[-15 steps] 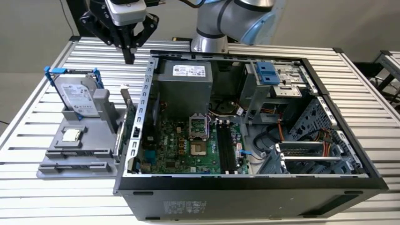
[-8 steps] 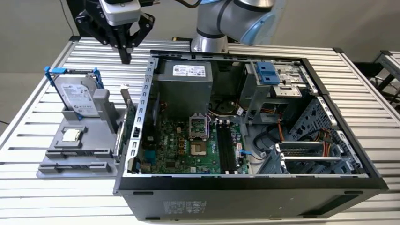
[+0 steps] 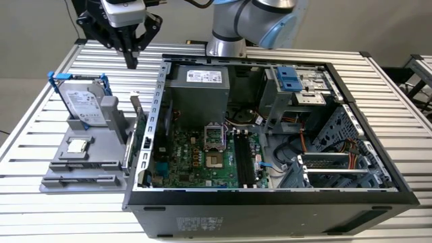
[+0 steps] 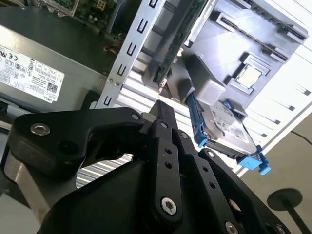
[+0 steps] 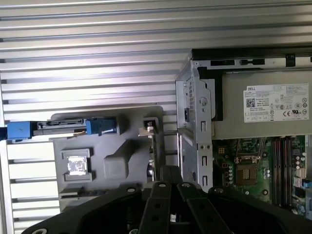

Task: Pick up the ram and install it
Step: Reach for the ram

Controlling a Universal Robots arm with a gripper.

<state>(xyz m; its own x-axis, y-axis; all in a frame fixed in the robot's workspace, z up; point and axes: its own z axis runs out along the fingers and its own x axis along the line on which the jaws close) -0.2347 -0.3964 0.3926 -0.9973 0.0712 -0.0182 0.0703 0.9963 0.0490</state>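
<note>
Fingers (image 3: 131, 56) pressed together, empty, well apart fr. ram (image 3: 139, 134) upright in holder (image 3: 81, 169)

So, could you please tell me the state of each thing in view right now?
gripper: shut, holding nothing
ram: on edge in the grey holder, not gripped
hard drive: upright in the holder
chip: lying flat in the holder
computer case: side panel off
long black slots: empty
</note>
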